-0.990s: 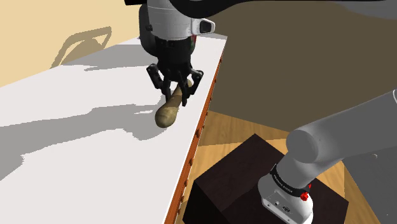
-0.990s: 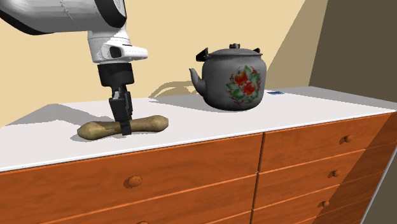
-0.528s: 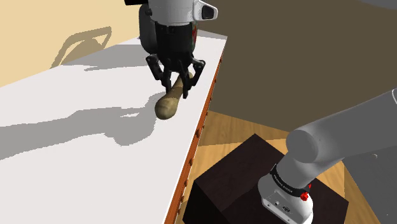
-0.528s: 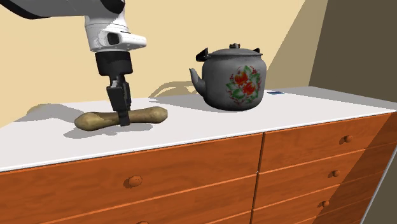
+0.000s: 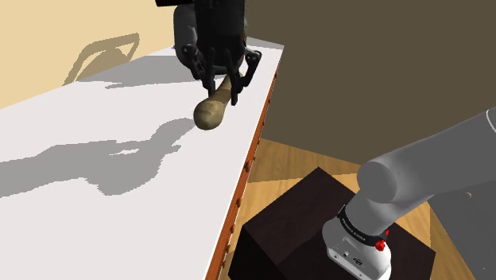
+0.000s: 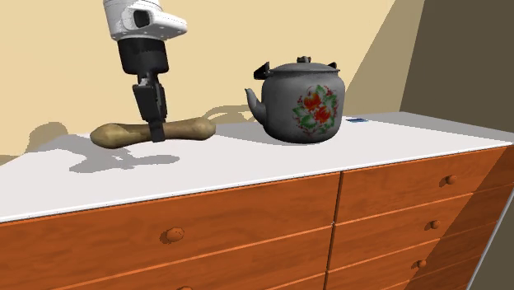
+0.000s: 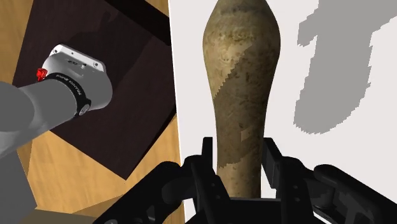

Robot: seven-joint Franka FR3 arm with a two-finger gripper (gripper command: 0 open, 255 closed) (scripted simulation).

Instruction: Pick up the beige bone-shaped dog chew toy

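The beige bone-shaped chew toy (image 6: 123, 133) hangs level above the white dresser top (image 6: 272, 161), casting a shadow on it. My black gripper (image 6: 155, 132) is shut on the toy's narrow middle. In the shoulder view the toy (image 5: 211, 111) slants out below the gripper (image 5: 224, 89) near the top's right edge. The wrist view has the toy (image 7: 240, 83) running away from the gripper (image 7: 239, 172), both fingers pressed against its shaft.
A grey kettle with a red flower pattern (image 6: 296, 103) stands on the dresser to the second exterior view's right of the toy. The dresser has orange wooden drawers (image 6: 247, 226). My dark stand (image 5: 318, 231) sits on the wooden floor beside the dresser's edge.
The gripper has risen with the toy clasped in it. The toy has left the dresser top and its shadow has drifted away from it.
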